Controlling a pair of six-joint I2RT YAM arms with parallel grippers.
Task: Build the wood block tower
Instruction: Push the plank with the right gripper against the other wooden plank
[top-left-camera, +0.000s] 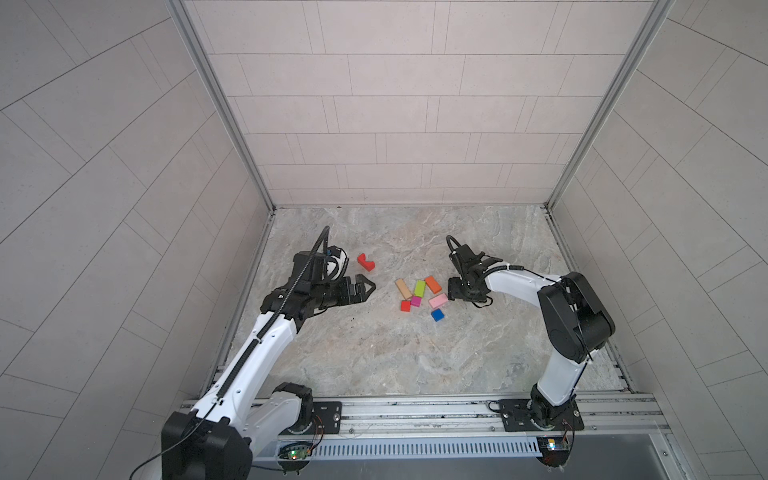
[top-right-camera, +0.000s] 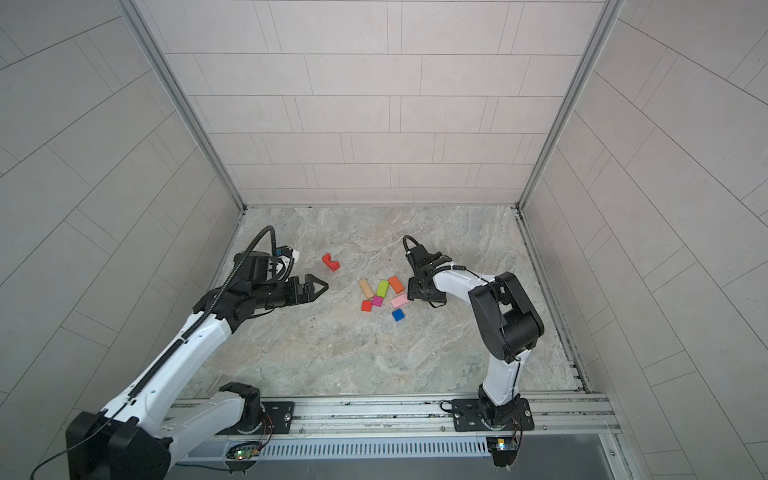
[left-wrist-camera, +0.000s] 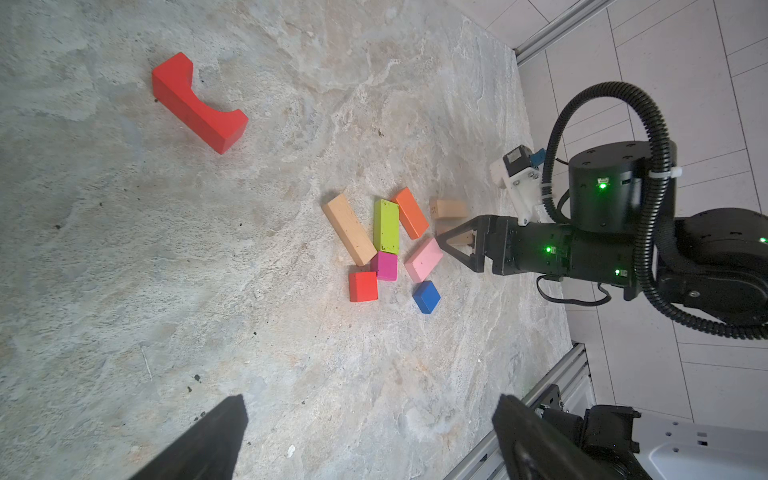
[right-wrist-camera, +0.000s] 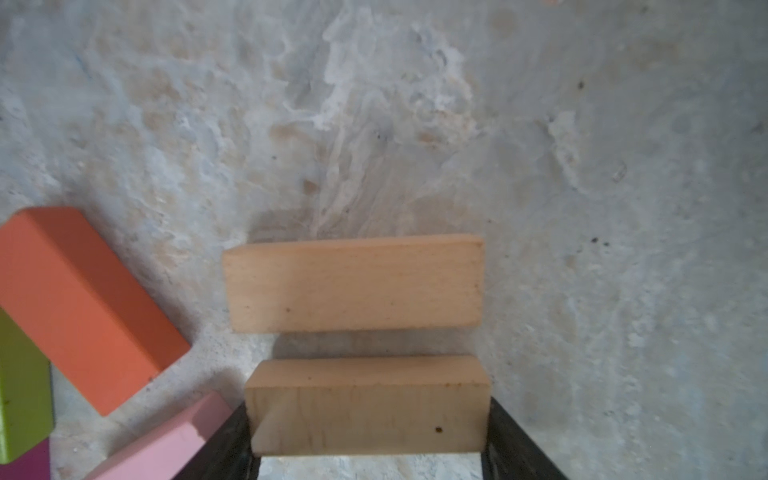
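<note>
– Right gripper (right-wrist-camera: 368, 405) first: I have it pinching the held tan bar (right-wrist-camera: 365, 419) by its two short ends, one finger on each. My left gripper (top-left-camera: 368, 287) hangs spread wide with nothing in it.

– Where do they sit on the tabletop (top-left-camera: 374, 357)?

– Lay a clock on it in a top view, twelve toward the back wall, centred on the loose blocks. My right gripper is at three, hard by them. My left gripper is at nine, a little apart.

– And the tower?

– Not begun, by my reckoning: nothing lies on anything. Biggest first, the red notched piece (top-left-camera: 365, 262) lies alone at ten, about twelve from my left gripper. The loose tan bar (top-left-camera: 403, 288) is on the nine side. The lime oblong (top-left-camera: 419, 287) is in the middle, the orange oblong (top-left-camera: 432, 284) at one and the pink oblong (top-left-camera: 438, 300) at four. Then come the magenta cube (top-left-camera: 416, 301), the red cube (top-left-camera: 405, 306) at seven and the blue cube (top-left-camera: 437, 315) at five.

– What does your next move turn on?

– The held tan bar's long axis runs about nine to three. The second tan bar (right-wrist-camera: 355, 284) lies parallel on its twelve side, with a narrow strip of bare tabletop between them. I take these two for the footing. Whether mine rests down or hangs a shade above the tabletop, I cannot tell. My right arm is far nearer the oblongs, and my left is nearer the notched piece.
</note>
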